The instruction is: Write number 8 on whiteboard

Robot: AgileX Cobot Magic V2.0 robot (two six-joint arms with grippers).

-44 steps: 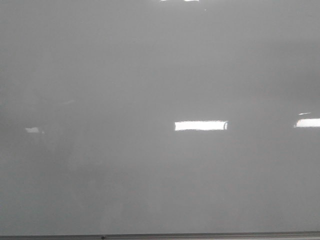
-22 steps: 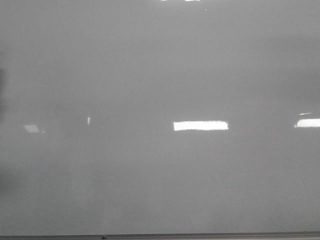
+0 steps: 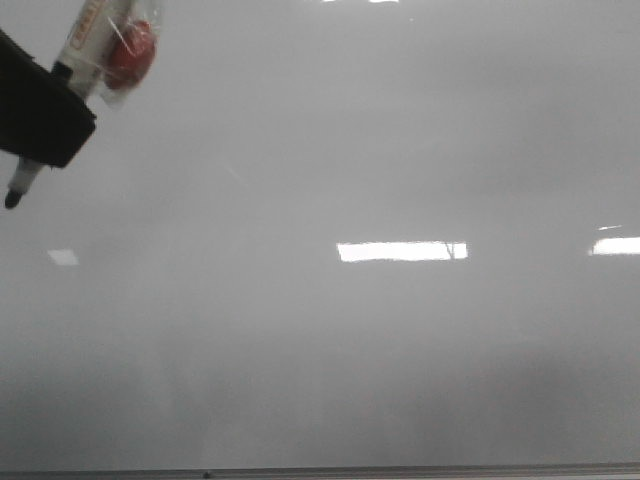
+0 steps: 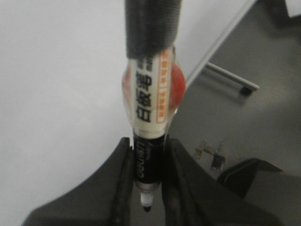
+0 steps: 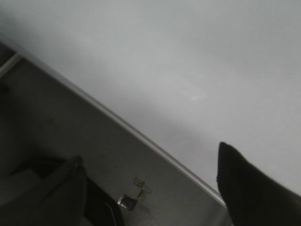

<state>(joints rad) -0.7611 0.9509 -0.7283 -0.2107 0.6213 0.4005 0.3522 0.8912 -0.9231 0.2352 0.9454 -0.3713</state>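
The whiteboard (image 3: 350,150) fills the front view, pale grey and bare; no number 8 shows on it. At its upper left corner my left gripper (image 3: 40,115) is shut on a black-and-white marker (image 3: 95,30) with a red bulge, its uncapped tip (image 3: 12,198) pointing down-left. In the left wrist view the marker (image 4: 149,108) sits clamped between the two fingers of the left gripper (image 4: 147,188), with the whiteboard (image 4: 56,70) behind. My right gripper (image 5: 149,157) stands open with nothing in it, over the whiteboard's (image 5: 188,56) framed edge.
The board's thin grey frame edge (image 3: 400,470) runs along the bottom of the front view. Bright light reflections (image 3: 400,251) lie on the board. Off the board, scraps of tape (image 5: 134,197) lie on a grey surface, and a metal bar (image 4: 230,77) sticks out.
My left gripper with the marker has come into the front view at the upper left; earlier only the bare board showed, then a dark shadow at the left edge.
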